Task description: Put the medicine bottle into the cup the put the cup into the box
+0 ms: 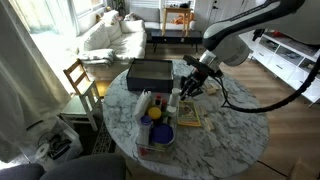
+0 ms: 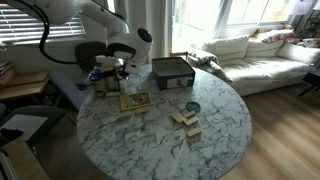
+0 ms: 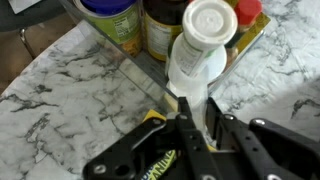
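- In an exterior view: gripper (image 1: 188,92) over the marble table (image 1: 230,130), near the jars (image 1: 152,122); dark box (image 1: 150,72) just behind.
- In an exterior view: small green cup (image 2: 192,106) mid-table, well apart from the gripper (image 2: 108,75).
- Wrist view: white-capped medicine bottle (image 3: 203,45) flanked closely at its lower body by the fingers (image 3: 185,130); most likely clamped. Probably securing the bottle. Next: open the fingers, let go of the bottle.

A: Arm pose?
B: Arm (image 1: 255,25) stretched out, forearm sloping down, wrist bent so the gripper (image 1: 188,92) points downward; both exterior views agree.
A: Jaw state?
B: Wrist view: fingers (image 3: 184,135) set close together, a narrow gap between. Most likely clamped on the bottle
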Tool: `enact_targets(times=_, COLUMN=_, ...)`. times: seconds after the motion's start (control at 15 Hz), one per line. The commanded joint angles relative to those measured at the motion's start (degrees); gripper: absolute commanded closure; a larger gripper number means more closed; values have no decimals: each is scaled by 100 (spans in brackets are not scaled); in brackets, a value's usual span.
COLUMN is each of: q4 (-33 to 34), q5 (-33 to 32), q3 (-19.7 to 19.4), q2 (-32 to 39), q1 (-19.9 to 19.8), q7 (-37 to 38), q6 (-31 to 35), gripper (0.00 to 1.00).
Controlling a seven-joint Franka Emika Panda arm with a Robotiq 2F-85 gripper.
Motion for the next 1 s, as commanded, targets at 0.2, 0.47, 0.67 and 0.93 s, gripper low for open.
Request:
enact_targets(times=0.2, q4=167, q5=-2, q3=24, q2=296, q1=73, q7=278, q6=403, gripper=95)
enact_targets(times=0.47, q4=158, q5=-4, q3=48, q2=377, q1=63, q7=257, q6=420, gripper=95)
enact_targets(times=0.67, q4=153, q5=-4, q3=53, q2=414, q1=62, q7=262, q6=410, gripper=95)
enact_targets(times=0.93, q4=150, q5=30, q3=61, q2=420, q1=23, q7=206, q6=372, gripper=55)
